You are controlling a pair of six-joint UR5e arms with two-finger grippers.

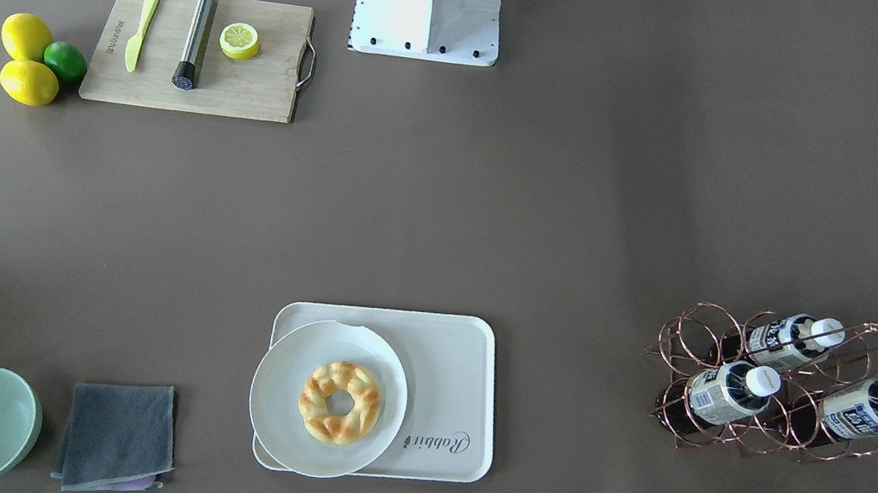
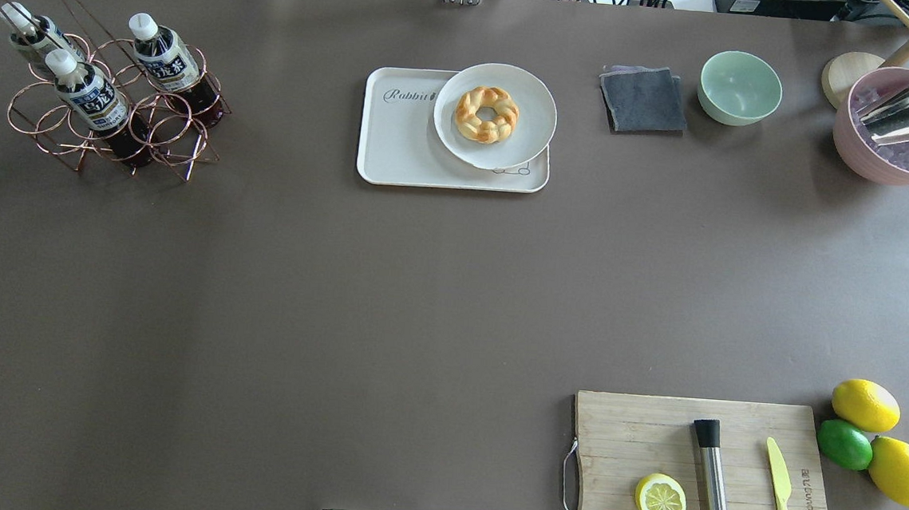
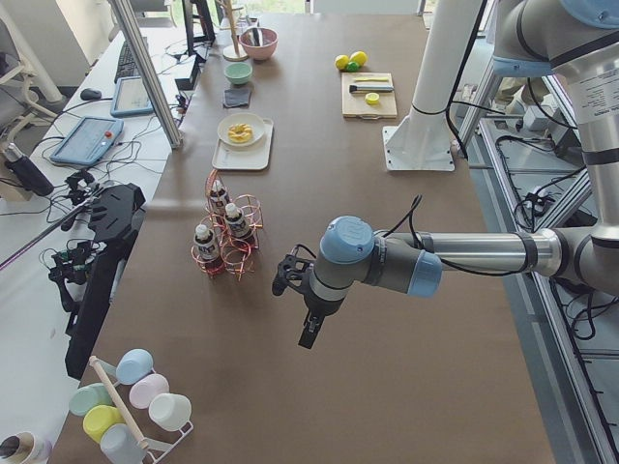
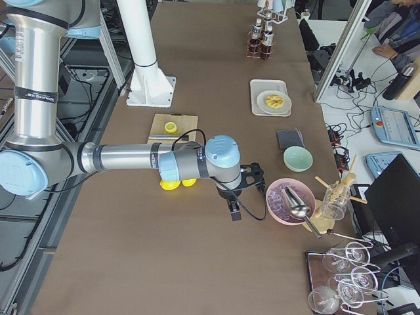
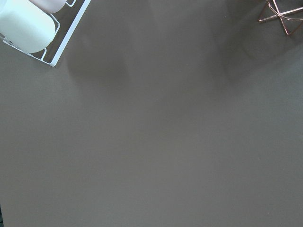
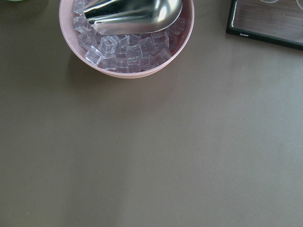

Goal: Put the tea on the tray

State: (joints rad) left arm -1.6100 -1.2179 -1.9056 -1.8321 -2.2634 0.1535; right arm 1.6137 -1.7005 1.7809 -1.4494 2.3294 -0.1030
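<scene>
Three tea bottles [image 2: 93,98] with white caps and blue-printed labels lie slanted in a copper wire rack [image 2: 110,143] at the table's far left; they also show in the front view [image 1: 729,392]. The cream tray [image 2: 399,135] marked "Rabbit" sits at the far middle, its left part bare. My left gripper [image 3: 308,336] hangs over bare table near the rack, apart from it. My right gripper [image 4: 235,211] hangs beside the pink bowl at the table's other end. Both show only in side views, so I cannot tell whether they are open or shut.
A round white plate [image 2: 533,100] with a braided bread ring covers the tray's right part. A grey cloth [image 2: 641,100], green bowl [image 2: 740,87] and pink ice bowl [image 2: 901,158] with a scoop stand at the far right. A cutting board [image 2: 626,427] and lemons [image 2: 864,404] lie near right.
</scene>
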